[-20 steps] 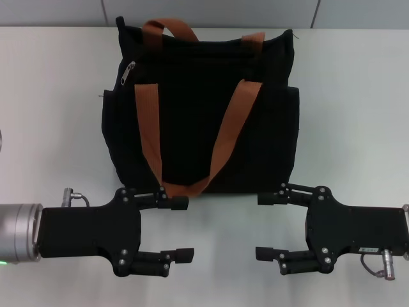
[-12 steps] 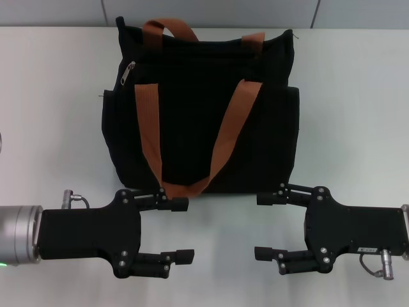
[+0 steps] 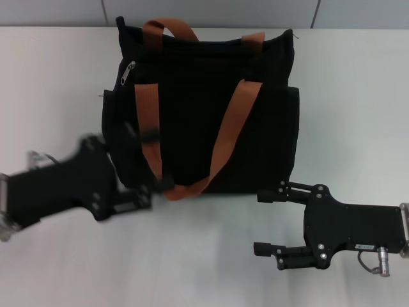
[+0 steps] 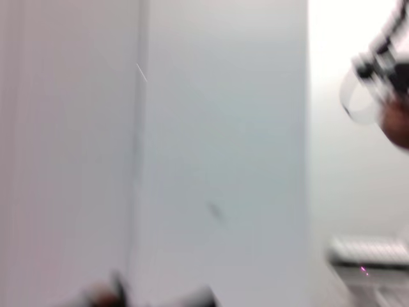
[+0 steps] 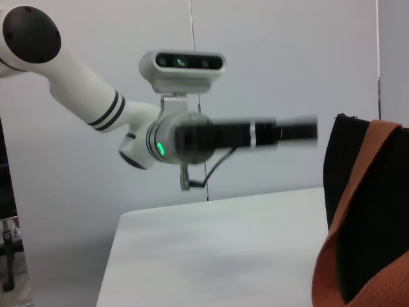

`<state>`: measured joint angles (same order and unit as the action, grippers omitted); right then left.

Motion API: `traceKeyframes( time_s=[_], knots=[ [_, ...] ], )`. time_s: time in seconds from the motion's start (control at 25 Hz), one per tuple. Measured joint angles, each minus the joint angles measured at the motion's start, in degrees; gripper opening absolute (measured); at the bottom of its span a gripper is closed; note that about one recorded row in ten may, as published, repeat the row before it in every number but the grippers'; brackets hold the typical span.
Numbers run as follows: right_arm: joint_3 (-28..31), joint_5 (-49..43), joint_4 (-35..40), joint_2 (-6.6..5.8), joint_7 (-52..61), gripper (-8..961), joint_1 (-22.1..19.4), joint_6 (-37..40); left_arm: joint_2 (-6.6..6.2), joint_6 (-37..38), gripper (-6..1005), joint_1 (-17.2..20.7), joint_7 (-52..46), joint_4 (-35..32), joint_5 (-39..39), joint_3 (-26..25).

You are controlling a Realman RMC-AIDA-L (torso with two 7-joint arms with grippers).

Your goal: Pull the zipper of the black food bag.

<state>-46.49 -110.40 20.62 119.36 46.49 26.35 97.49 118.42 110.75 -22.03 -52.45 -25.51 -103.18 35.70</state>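
My left gripper (image 3: 144, 169) is smeared against the bag's (image 3: 192, 121) lower left corner, its jaws open. The bag stands on the table (image 3: 358, 96), its top edge up. The zipper (image 3: 128, 72) sits slanted near the top left corner. My right gripper (image 3: 263, 222) hovers wide open, empty, beside the bag's lower right corner.

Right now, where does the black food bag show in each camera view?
Head view: black food bag stands centre, on the far half of the white table.
Left wrist view: not in it.
Right wrist view: only its edge at the right border.
Shared landmark: the orange-brown strap handle.
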Motion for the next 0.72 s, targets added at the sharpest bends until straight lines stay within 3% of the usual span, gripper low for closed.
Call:
traceKeyframes(
  time_s=[0.08,0.2,0.28,0.32,0.36,0.4,0.44,0.48,0.52,0.56,0.72],
  knots=[
    [0.0,0.0,0.0,0.00,0.0,817,0.0,-0.1,-0.34,1.9,768,0.6,0.9,1.4,3.6,-5.1],
    [0.0,0.0,-0.1,0.00,0.0,818,-0.1,-0.2,-1.35,2.0,766,1.3,-0.9,1.0,6.2,-8.6],
    [0.0,-0.1,-0.1,0.00,0.0,818,-0.1,-0.2,-1.35,2.0,765,1.3,-0.9,1.0,6.2,-8.6],
    [0.0,-0.1,-0.1,0.00,0.0,818,-0.2,-0.2,-2.21,1.5,764,1.3,-1.7,0.9,6.4,-9.5],
    [0.1,-0.1,-0.1,0.00,0.0,818,-0.2,-0.2,-2.21,1.5,764,1.3,-1.7,0.9,6.4,-9.5],
    [0.1,-0.1,-0.1,0.00,0.0,818,-0.3,-0.2,-6.82,-2.2,763,1.4,-4.9,0.4,6.2,-10.5],
    [0.2,-0.1,-0.1,0.00,0.0,818,-0.3,-0.2,-6.82,-2.2,762,1.4,-4.9,0.4,6.2,-10.5],
    [0.2,-0.2,-0.1,0.00,0.0,818,-0.2,-0.2,-8.72,-4.1,762,1.4,-6.0,-0.4,5.4,-10.3],
    [0.2,-0.2,-0.1,0.00,0.0,818,-0.2,-0.3,-8.72,-4.1,761,1.4,-6.0,-0.4,5.4,-10.3],
    [0.1,-0.2,-0.1,-0.02,0.0,818,-0.1,-0.4,-10.84,-5.8,760,1.4,-7.3,-1.9,2.5,-10.1],
    [0.1,-0.2,-0.1,-0.08,0.0,818,0.1,-1.0,-10.84,-5.8,758,1.4,-7.3,-1.9,2.5,-10.1]
  ],
)
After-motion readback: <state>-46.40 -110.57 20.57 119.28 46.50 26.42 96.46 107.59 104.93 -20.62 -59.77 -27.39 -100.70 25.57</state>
